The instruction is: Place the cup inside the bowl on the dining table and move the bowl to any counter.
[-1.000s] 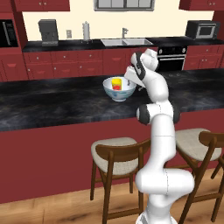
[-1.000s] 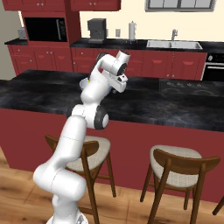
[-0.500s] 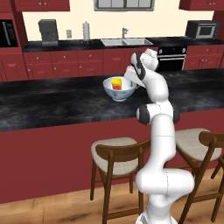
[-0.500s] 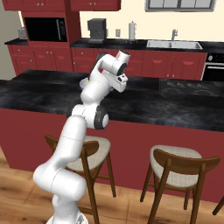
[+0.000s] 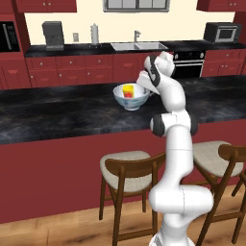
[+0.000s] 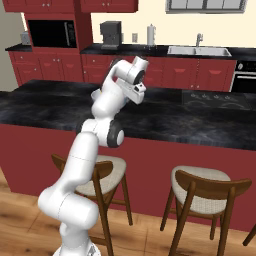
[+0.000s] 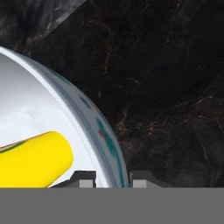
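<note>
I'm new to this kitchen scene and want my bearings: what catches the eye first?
The white bowl on the glossy black dining table, with the yellow cup already inside it. The gripper straddles the bowl's rim, one fingertip inside and one outside. Behind lies the counter with its steel sink.

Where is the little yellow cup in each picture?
Left base view: the cup sits inside the bowl, near the picture's middle, left of the arm.
Right base view: I cannot find it; the arm stands in front.
Hand view: lower left, inside the bowl.
Shared landmark: the black marbled dining table.
</note>
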{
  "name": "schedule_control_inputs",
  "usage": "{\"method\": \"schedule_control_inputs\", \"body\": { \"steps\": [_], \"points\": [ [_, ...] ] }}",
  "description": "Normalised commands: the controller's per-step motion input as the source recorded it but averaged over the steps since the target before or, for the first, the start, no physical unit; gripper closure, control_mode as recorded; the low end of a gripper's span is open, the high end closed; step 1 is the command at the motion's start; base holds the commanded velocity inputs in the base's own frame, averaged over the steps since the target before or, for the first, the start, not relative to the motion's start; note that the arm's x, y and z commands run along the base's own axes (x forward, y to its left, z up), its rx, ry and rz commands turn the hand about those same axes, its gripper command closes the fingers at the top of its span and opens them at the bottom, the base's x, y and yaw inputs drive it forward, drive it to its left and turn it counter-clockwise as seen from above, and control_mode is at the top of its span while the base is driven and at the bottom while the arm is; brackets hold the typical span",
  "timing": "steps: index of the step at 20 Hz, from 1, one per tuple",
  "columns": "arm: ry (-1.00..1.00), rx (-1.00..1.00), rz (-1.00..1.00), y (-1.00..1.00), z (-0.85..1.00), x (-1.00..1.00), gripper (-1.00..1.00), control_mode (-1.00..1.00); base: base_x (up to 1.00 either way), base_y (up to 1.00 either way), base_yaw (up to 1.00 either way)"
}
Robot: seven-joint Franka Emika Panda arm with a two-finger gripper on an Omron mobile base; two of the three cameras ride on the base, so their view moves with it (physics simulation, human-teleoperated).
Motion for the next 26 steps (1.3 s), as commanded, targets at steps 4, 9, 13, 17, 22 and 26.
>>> {"method": "schedule_control_inputs", "body": {
  "steps": [4,9,13,17,22,26],
  "points": [
    [-0.04,0.02,0.00,0.00,0.21,-0.17,1.00,-1.00,0.00,0.00,0.00],
    [-0.05,0.04,0.00,0.00,0.16,-0.23,1.00,-1.00,0.00,0.00,0.00],
    [-0.01,0.05,0.00,0.00,0.18,-0.36,1.00,-1.00,0.00,0.00,0.00],
    [-0.01,0.04,0.00,0.00,0.25,-0.53,1.00,-1.00,0.00,0.00,0.00],
    [-0.07,0.04,0.00,0.00,0.33,-0.69,1.00,-1.00,0.00,0.00,0.00],
    [-0.11,0.04,0.00,0.00,0.29,-0.77,1.00,-1.00,0.00,0.00,0.00]
  ]
}}
